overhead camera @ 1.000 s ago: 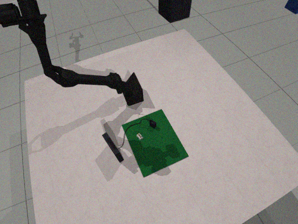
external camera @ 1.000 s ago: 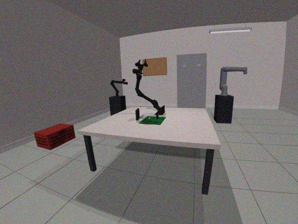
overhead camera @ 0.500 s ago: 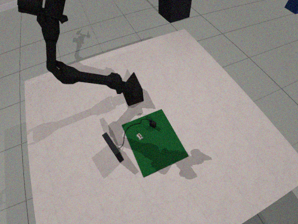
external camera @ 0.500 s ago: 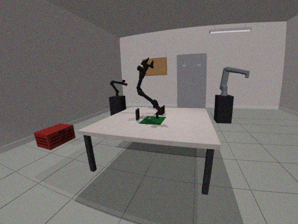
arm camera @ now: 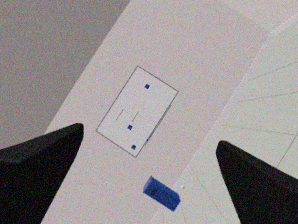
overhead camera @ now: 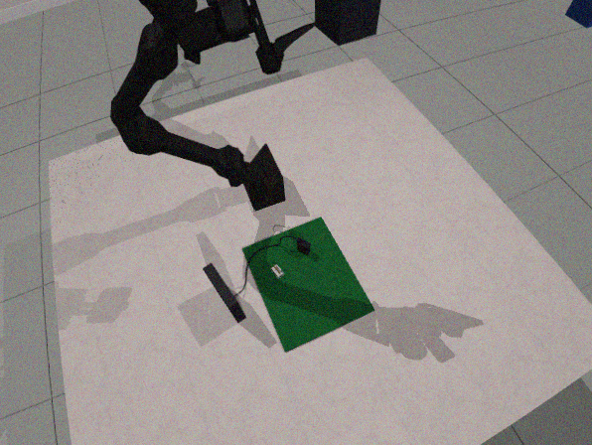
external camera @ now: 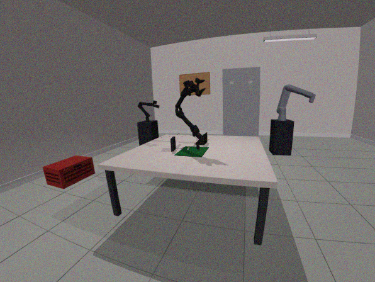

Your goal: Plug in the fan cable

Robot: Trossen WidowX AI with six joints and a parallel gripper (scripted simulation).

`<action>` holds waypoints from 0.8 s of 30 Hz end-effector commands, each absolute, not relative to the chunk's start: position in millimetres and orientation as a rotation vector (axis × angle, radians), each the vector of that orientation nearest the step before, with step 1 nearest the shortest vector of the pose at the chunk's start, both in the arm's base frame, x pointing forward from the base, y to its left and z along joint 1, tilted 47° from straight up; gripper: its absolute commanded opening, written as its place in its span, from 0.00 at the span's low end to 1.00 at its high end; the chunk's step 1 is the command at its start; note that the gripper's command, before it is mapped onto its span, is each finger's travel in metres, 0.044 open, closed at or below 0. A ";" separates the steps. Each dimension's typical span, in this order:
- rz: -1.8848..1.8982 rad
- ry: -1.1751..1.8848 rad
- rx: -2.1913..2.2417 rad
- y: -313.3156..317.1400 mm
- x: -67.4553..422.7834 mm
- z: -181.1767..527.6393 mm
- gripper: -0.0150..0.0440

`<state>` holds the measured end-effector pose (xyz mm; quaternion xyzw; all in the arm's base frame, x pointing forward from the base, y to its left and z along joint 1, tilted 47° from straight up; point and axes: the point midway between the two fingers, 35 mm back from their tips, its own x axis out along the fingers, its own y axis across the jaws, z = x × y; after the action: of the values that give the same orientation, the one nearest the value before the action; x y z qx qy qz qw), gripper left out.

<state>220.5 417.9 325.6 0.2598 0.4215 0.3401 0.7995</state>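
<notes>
The green board (overhead camera: 338, 278) (external camera: 198, 153) lies on the table. A small white header (overhead camera: 277, 270) (external camera: 188, 148) sits near its left side. The black plug (overhead camera: 303, 245) (external camera: 197, 146) is apart from the header, near the board's back edge; its shadow falls beside it, and whether it rests on the board is unclear. A thin dark cable (overhead camera: 246, 270) runs from it to the black fan (overhead camera: 224, 293) (external camera: 173, 143), which stands on edge left of the board. My gripper (external camera: 204, 85) (arm camera: 152, 138) is open and empty, raised high above the table, away from plug and board.
The arm's black base (overhead camera: 268, 179) stands on the table (overhead camera: 447, 223) (external camera: 239, 163) just behind the board. A wall panel with blue marks (arm camera: 147, 107) and a blue box (arm camera: 162, 194) show in the wrist view. A red crate (external camera: 67, 171) and other arms on pedestals are beyond the table.
</notes>
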 end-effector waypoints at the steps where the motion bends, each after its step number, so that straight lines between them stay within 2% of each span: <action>1: 0.549 0.955 0.382 393.1 252.8 268.7 1.00; 12: 0.112 1.185 -0.147 280.7 302.1 139.0 1.00; 18: -0.090 1.397 -0.497 196.4 302.6 89.0 1.00; 24: -0.227 1.674 -0.873 112.4 289.5 67.6 1.00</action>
<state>297.9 156.6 75.2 -0.2954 0.6747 -0.0737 0.6724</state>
